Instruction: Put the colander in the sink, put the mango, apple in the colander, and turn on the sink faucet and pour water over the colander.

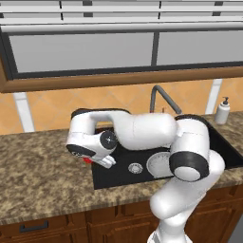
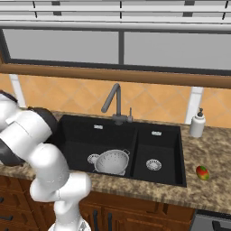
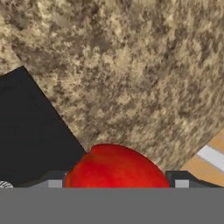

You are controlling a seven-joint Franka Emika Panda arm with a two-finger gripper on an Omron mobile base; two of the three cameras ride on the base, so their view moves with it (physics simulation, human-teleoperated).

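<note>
Glossy, round, bright red apple [image 3: 117, 168] sits between pincer [image 3: 117, 180] fingertips.

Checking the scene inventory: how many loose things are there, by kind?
Fruit: 2 (apple, mango)
Colander: 1
Soap bottle: 1
Total: 4

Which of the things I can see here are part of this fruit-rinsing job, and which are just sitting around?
Part of the job:
- colander, already in the sink
- apple, gripped in the jaws, above the counter by the sink's left edge
- mango, on the counter right of the sink
- faucet, no water running

Just sitting around:
- soap bottle
</note>
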